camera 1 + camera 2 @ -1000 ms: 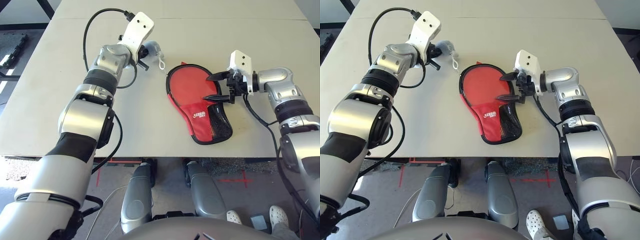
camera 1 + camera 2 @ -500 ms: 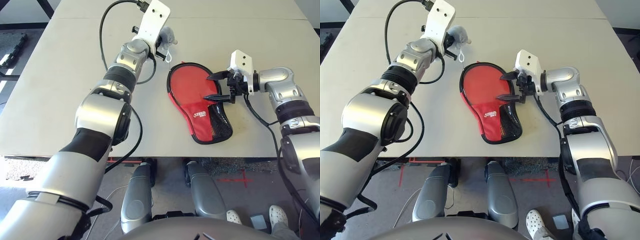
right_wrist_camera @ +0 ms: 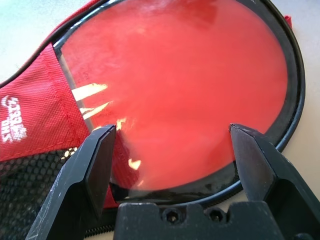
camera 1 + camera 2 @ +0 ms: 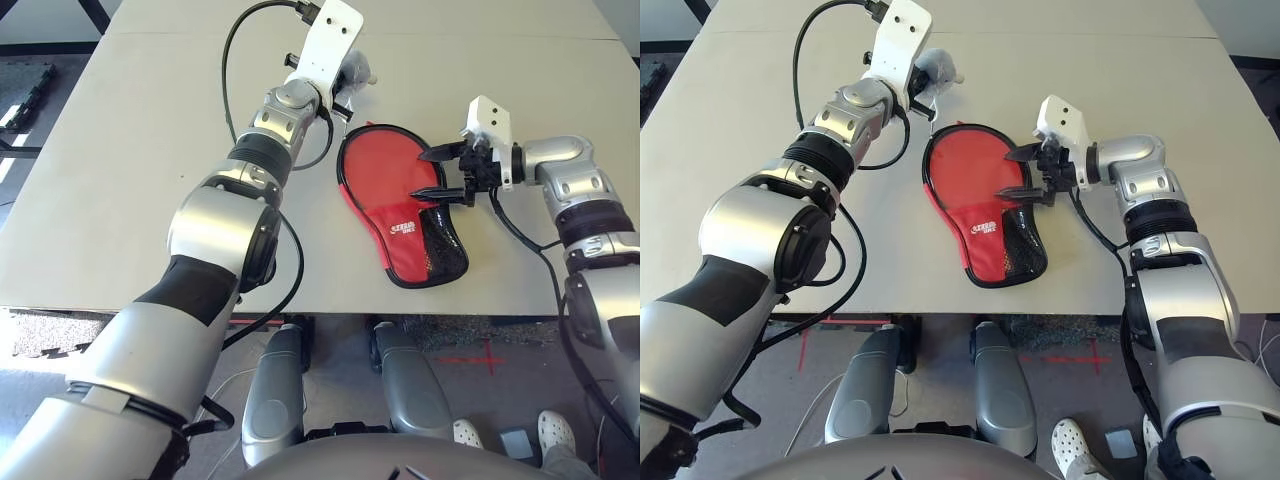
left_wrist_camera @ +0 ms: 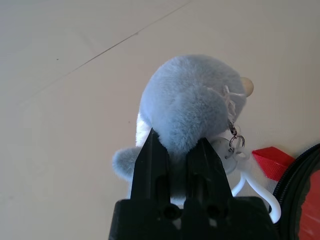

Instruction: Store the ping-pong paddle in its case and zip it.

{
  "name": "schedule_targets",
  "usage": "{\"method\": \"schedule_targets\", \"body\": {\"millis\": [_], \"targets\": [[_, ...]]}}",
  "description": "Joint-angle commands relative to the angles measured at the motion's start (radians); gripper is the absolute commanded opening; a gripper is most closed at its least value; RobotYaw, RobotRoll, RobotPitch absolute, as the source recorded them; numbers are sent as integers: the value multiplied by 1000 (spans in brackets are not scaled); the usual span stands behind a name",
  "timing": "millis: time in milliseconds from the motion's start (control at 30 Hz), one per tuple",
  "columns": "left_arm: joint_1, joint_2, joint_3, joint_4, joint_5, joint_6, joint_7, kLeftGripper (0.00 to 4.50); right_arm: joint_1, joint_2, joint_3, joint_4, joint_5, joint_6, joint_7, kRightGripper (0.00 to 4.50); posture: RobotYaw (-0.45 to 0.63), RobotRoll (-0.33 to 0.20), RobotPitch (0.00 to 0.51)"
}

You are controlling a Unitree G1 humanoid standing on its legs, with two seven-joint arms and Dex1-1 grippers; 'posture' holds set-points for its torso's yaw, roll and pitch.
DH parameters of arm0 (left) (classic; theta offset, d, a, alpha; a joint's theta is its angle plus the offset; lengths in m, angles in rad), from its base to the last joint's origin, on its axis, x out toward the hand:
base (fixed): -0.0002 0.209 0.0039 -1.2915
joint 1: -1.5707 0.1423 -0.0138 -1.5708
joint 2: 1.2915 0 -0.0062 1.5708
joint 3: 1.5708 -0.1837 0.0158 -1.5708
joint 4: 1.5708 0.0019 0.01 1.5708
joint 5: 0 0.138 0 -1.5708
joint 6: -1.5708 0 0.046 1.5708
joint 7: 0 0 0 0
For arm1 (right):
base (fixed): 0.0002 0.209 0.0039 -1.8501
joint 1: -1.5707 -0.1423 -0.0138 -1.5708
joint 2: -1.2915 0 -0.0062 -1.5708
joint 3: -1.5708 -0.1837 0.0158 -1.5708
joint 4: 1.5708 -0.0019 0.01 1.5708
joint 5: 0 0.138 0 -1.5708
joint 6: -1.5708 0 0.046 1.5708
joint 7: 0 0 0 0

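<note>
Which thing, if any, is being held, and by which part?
The left tool pinches the grey-blue plush toy by its narrow, furry part; the open right tool holds nothing.

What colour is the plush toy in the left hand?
The plush toy is pale grey-blue, seen best in the left wrist view.

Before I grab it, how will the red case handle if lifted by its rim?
Likely floppy at the lower end, since the red fabric and black mesh of the case look soft. The clear window over the round end looks glossy, so the right claw may slip there. It lies flat and wide, so it probably won't roll.
</note>
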Motion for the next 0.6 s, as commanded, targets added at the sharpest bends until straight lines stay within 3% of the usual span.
{"method": "schedule_targets", "body": {"millis": [33,333,600], "targets": [[-3,-13,-8,-24,13,-16,-6,107,-22,-9,4,39,-14,6,3,4500,-6,0,293],[18,-14,-31,-25,30,-1,-31,107,-83,33,-7,63,-5,0,11,4500,1,0,296],[30,-16,-35,-29,35,-1,-33,107,-33,58,55,58,-71,-37,17,4500,2,0,296]]}}
